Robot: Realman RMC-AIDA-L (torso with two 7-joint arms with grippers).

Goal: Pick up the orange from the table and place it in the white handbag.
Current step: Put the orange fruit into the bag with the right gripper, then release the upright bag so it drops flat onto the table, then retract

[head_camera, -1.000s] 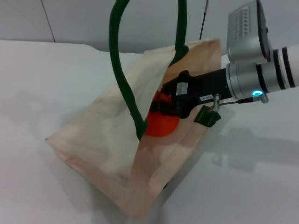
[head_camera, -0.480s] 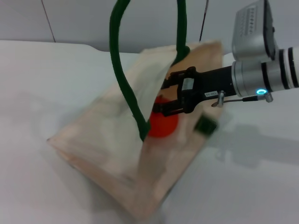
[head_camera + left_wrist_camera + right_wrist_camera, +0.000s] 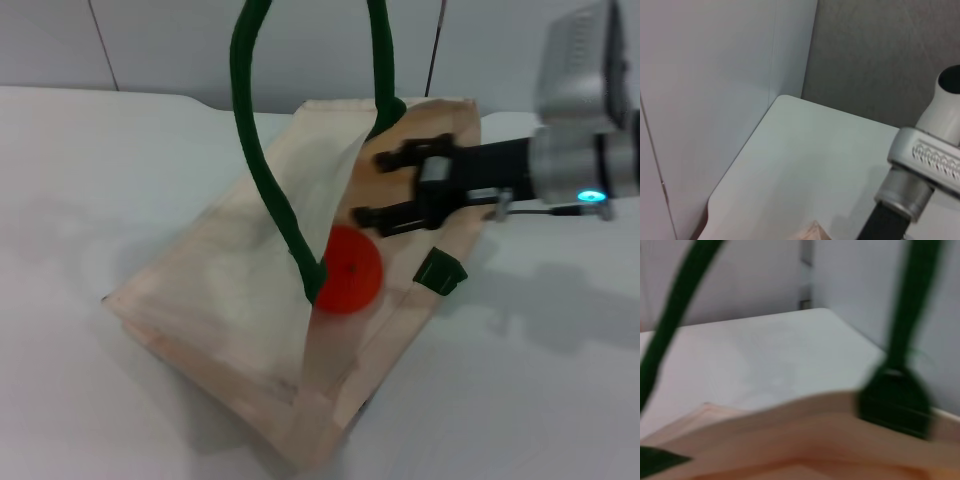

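Note:
The orange (image 3: 346, 268) lies inside the open mouth of the white handbag (image 3: 225, 290), which rests tilted on the table (image 3: 90, 150). My right gripper (image 3: 378, 187) is open and empty, just right of and above the orange, over the bag's mouth, clear of the fruit. The bag's dark green handles (image 3: 255, 150) rise out of the top of the head view. The right wrist view shows the bag's rim (image 3: 790, 415) and a handle (image 3: 902, 310). My left gripper is out of view.
A small green tab (image 3: 440, 272) hangs at the bag's right edge. The left wrist view shows the table's far corner (image 3: 815, 150), the wall behind it and my right arm (image 3: 920, 165). Bare tabletop lies left and right of the bag.
My right gripper has opened, let go of the orange and drawn back to the right. The orange has settled a little lower inside the bag.

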